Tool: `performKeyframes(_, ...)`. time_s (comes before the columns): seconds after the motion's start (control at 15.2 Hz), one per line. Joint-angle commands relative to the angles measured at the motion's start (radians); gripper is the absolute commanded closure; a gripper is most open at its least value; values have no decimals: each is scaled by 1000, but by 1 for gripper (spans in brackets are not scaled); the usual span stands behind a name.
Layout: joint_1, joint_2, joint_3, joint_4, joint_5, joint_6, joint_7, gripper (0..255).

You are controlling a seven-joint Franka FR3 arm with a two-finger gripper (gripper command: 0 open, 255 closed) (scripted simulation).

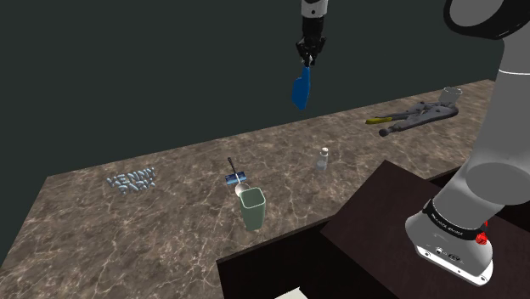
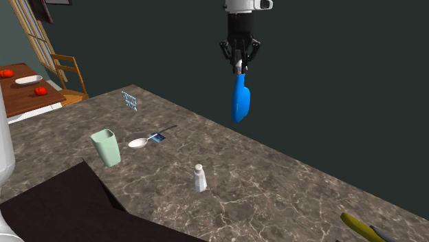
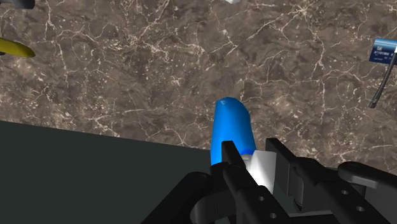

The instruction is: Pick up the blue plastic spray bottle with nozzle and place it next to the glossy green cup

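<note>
Nearest, at the shoulder view's lower right, sits the dark boxy stand [image 1: 399, 221] with the white arm [image 1: 484, 153] rising from it. Just beyond, low in the frame's middle, a pale green cup [image 1: 252, 209], squarish, tapered and glossy-walled, stands upright on the brown countertop [image 1: 170, 221], which is veined with white like marble. Just behind the cup lies a spoon [image 2: 137, 143] with a small blue tag [image 3: 383, 49] at its handle. The tag carries white lettering too small to read. To the right of these a small pale bottle [image 1: 323, 159] stands alone. At the left silvery letters spelling KENNY PARK lie flat. Farther back, in the upper middle, the black gripper [image 1: 307, 58] is clamped on the white nozzle end of the blue spray bottle [image 1: 301, 88]. The bottle hangs smooth and rounded, high above the counter's far edge and well apart from the cup. At the far right lie a yellow-handled tool [image 1: 380, 121] and grey metal tools [image 1: 422, 111].
</note>
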Motion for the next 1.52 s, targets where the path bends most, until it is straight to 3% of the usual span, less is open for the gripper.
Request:
performKeyframes(0.0, 0, 1, 0, 29, 0, -29, -1, 255)
performKeyframes(0.86, -6, 52, -1, 283, 6, -231, -12, 255)
performKeyframes(1.45, -20, 159, -2, 580, 16, -421, -24, 255)
